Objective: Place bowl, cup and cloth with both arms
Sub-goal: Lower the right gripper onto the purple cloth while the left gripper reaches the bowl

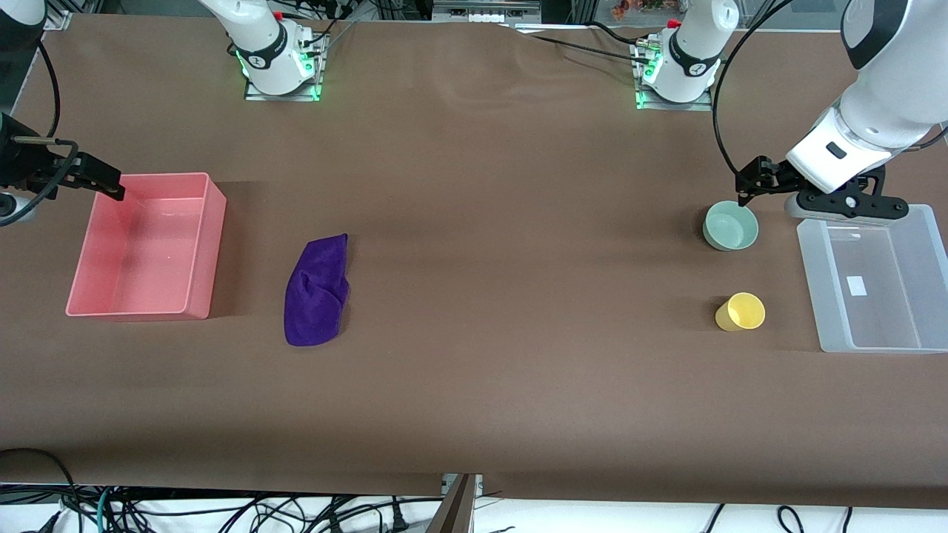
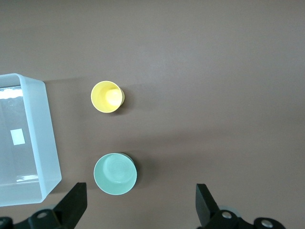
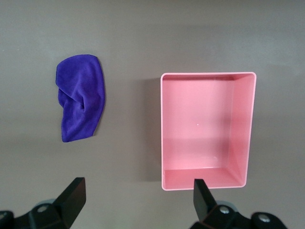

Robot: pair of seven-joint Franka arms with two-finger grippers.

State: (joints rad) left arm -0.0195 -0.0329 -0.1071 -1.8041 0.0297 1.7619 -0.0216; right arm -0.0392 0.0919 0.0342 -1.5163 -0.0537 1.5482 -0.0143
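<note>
A mint-green bowl (image 1: 731,226) is seen beside a translucent white bin (image 1: 874,277); nearer the front camera than the bowl, a bright yellow cup (image 1: 740,312) is seen. A deep purple cloth (image 1: 318,290) and a pink bin (image 1: 145,246) are shown on brown table (image 1: 474,370).

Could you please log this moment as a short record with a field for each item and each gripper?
bowl: upright on the table beside the clear bin, farther from the front camera than the cup
cup: upright on the table, apart from the bowl
cloth: bunched on the table beside the pink bin
left gripper: open, over the table by the bowl, holding nothing
right gripper: open, over the pink bin's rim, holding nothing
bins: both hold none of the three items
</note>
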